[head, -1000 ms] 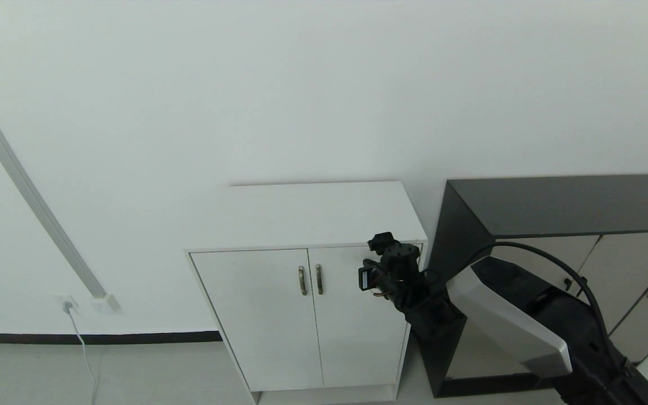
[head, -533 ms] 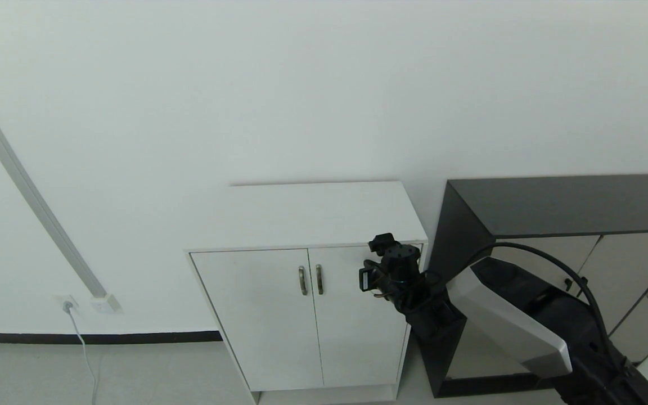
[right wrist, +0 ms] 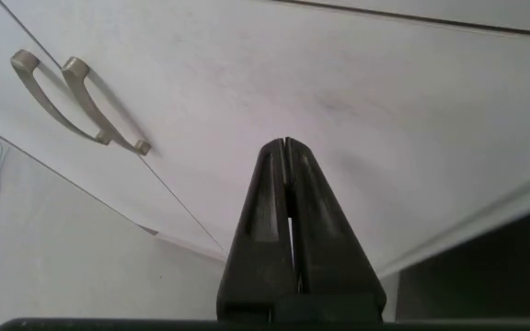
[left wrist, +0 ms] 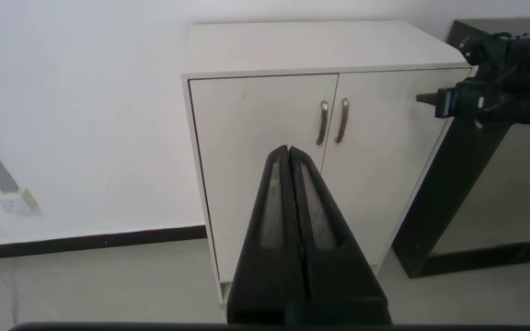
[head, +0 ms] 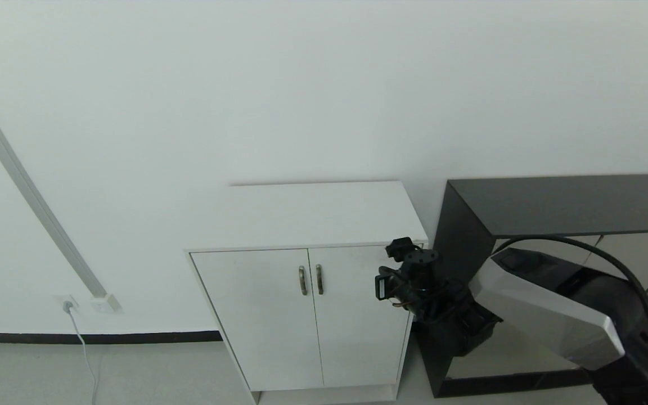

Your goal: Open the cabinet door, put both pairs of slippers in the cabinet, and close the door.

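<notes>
Right gripper (right wrist: 288, 147) pinched closed and empty, close before the cabinet door (head: 352, 320), handles (right wrist: 81, 106) off to its left; left gripper (left wrist: 289, 152) closed too, empty, cabinet (left wrist: 247, 119) well ahead.

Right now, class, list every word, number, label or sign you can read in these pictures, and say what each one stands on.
None: no text can be read anywhere.
The white cabinet, its handles, the black cabinet, the wall and the socket show no print that can be made out.
</notes>
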You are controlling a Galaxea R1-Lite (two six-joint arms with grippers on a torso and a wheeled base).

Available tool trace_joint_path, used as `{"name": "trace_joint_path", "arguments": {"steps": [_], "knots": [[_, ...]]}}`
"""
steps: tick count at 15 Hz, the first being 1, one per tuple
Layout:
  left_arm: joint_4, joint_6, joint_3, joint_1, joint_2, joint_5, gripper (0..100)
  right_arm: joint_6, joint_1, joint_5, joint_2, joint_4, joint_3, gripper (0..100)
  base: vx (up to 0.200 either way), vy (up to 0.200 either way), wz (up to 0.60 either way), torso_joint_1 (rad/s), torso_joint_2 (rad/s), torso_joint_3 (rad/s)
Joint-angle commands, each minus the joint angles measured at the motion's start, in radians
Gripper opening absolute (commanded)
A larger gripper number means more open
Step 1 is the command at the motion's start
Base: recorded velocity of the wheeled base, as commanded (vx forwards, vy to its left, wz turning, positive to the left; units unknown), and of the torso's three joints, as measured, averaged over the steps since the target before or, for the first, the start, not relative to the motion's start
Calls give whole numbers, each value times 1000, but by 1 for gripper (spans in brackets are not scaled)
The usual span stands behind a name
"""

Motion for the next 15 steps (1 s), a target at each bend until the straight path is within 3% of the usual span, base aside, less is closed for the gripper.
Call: {"name": "trace_joint_path", "arguments": {"steps": [1, 6, 15], "knots": [[0, 0, 0, 0, 0, 0, 0, 0, -30, 0, -210, -92, 240, 0, 0, 0, 0, 0, 0, 0], [0, 0, 0, 0, 1, 0, 0, -1, -96, -3, -509, -196, 620, 0, 0, 0, 0, 0, 0, 0], [0, 0, 0, -1, 1, 2, 0, -66, -232, -36, -1023, -190, 1142, 0, 0, 0, 0, 0, 0, 0]]}}
